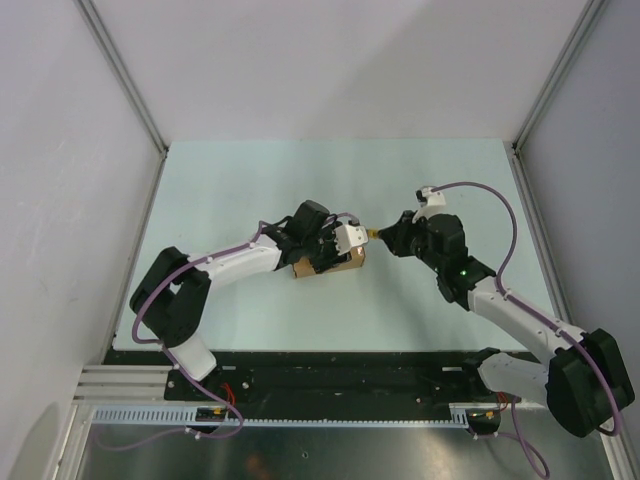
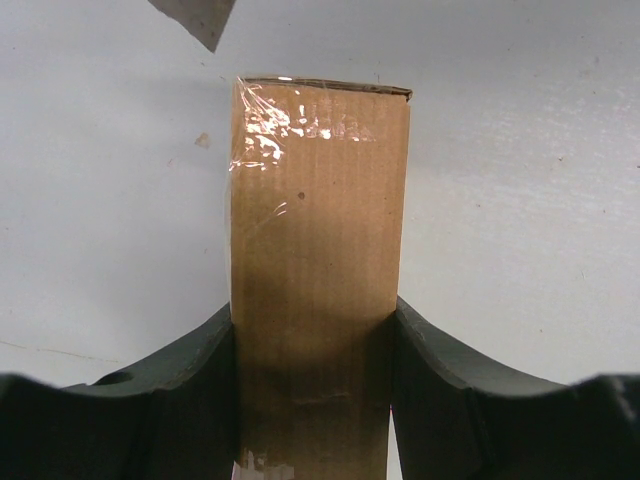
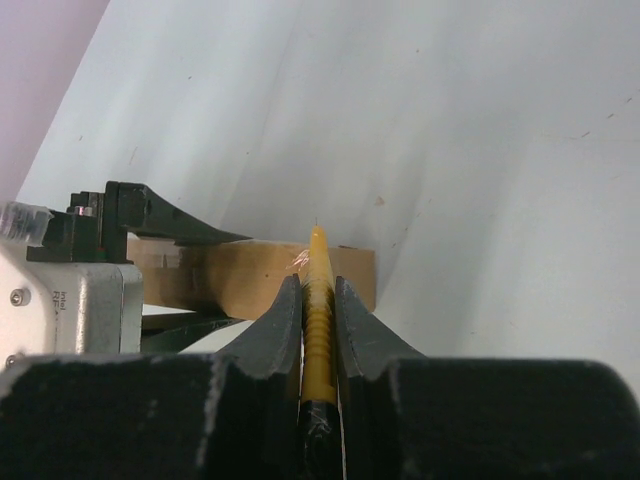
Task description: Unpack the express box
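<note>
The express box [image 1: 328, 266], a brown oblong carton, is held above the table near the middle. My left gripper [image 1: 336, 256] is shut on it, a finger pressed against each long side. In the left wrist view the box [image 2: 318, 230] runs away from the left gripper [image 2: 312, 314], with shiny clear tape [image 2: 268, 125] over its far end. My right gripper [image 1: 388, 238] is shut on a slim yellow utility knife [image 3: 318, 285]. The knife's tip [image 1: 372, 233] points at the right end of the box [image 3: 240, 275], close to its taped edge; I cannot tell whether they touch.
White enclosure walls with aluminium posts [image 1: 125, 85] stand along the left, back and right of the pale table [image 1: 250, 180]. A black rail and cable duct [image 1: 330, 400] run along the near edge by the arm bases.
</note>
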`<state>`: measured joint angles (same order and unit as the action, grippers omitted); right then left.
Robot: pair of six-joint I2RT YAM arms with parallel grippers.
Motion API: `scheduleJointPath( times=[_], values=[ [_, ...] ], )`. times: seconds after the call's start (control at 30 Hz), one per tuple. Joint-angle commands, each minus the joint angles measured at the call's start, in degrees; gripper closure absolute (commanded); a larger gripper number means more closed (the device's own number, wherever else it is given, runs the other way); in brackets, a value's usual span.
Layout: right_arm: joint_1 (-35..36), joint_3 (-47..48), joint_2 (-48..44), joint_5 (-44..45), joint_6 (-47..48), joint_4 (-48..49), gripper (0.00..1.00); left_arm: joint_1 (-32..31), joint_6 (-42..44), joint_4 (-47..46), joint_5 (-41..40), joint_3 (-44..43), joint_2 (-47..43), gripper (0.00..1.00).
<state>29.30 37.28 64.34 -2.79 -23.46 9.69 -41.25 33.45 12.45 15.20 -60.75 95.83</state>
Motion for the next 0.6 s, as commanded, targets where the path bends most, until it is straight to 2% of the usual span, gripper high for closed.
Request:
scheduleJointPath(
  times=[0.0, 0.57],
  values=[
    [0.4, -0.1, -1.4, 2.7, 0.7, 0.7, 1.00, -0.1, 0.6, 5.1, 0.7, 2.0, 0.8, 0.55],
    [1.5, -0.2, -0.4, 2.4, 2.1, -0.3, 1.00, -0.2, 0.2, 5.2, 1.3, 1.7, 1.3, 0.56]
  ],
)
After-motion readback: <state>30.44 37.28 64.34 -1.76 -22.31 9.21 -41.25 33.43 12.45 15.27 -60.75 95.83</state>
